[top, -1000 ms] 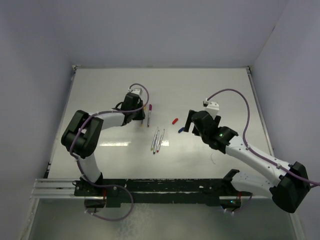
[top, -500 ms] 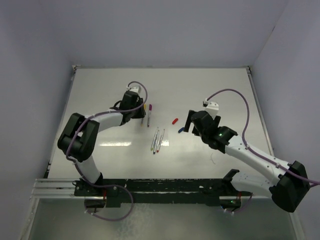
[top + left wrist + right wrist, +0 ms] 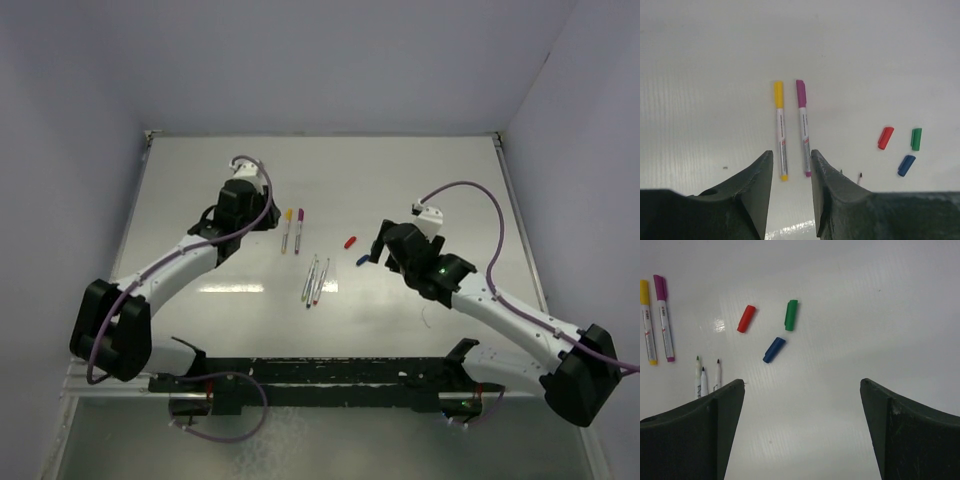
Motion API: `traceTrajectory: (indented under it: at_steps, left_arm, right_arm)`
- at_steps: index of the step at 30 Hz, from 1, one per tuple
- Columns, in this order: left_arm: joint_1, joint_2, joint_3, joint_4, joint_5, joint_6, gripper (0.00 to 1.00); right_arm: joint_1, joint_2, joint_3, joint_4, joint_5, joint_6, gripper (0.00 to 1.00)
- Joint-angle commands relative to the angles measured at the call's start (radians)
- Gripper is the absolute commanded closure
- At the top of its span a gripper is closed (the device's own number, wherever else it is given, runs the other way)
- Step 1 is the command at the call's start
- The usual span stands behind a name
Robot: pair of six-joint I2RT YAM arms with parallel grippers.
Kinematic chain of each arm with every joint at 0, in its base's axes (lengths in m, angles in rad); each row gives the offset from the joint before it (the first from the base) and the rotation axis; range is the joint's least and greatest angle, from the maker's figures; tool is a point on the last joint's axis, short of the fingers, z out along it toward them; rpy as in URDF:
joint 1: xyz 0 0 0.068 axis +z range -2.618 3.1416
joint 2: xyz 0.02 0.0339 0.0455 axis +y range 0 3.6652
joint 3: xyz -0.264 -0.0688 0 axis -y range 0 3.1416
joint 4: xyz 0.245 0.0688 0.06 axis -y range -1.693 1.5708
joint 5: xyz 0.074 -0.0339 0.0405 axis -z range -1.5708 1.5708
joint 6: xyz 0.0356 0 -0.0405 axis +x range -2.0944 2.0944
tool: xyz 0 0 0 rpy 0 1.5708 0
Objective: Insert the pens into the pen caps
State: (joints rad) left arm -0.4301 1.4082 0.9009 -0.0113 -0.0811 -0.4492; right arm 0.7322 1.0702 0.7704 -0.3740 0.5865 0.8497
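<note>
Grey-white and uncapped, three pens lay side by side on the table between the two arms. Their long axes ran roughly away from the bases, tips at the far end.

On the left gripper, the jaws stood narrowly parted with nothing between them. Directly ahead of it lay the yellow-capped pen and the purple-capped pen, parallel and just beside each other, caps at the far end. Both appeared finished. The uncapped pens lay to its right and nearer the bases, mostly hidden behind one finger in the left wrist view.

On the right gripper, the jaws stood wide apart and empty. Ahead of it the red cap, green cap and blue cap lay loose and apart, the blue nearest the jaws. The uncapped pens lay to its left.

Judgement: the right arm was nearer the caps, and either arm could reach the pens. Nothing stood in the way, though the pens' closeness to one another looked likely to hinder a clean single pick.
</note>
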Motion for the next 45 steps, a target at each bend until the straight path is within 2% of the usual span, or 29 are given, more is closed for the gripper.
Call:
traceTrajectory:
  at_steps: [1,4,10,17,26,30,45]
  left_arm:
    - [-0.002,-0.108,-0.073,-0.052,0.031,0.021,0.61]
    - [-0.043,-0.149,-0.103,-0.096,0.039,0.032,0.61]
    - [-0.235,-0.158,-0.105,-0.166,-0.078,0.078,0.61]
    - [-0.269,-0.063,-0.133,-0.117,-0.005,0.059,0.62]
    - [-0.382,0.072,-0.071,-0.17,-0.101,0.042,0.62]
    - [-0.416,0.125,-0.047,-0.173,-0.128,0.024,0.62]
    - [-0.427,0.227,-0.005,-0.157,-0.168,0.025,0.62]
  right_arm:
    - [0.0,0.029,0.038,-0.069,0.044,0.083,0.0]
    - [0.0,0.041,0.046,-0.085,0.052,0.096,0.0]
    - [0.001,0.049,0.033,-0.069,0.07,0.102,0.0]
    - [0.001,0.053,0.035,-0.1,0.117,0.031,0.0]
    - [0.001,-0.038,-0.053,0.017,0.085,-0.039,0.0]
    - [0.001,-0.047,-0.052,0.008,0.089,-0.038,0.0]
    - [0.001,-0.037,-0.059,0.009,0.082,-0.035,0.0]
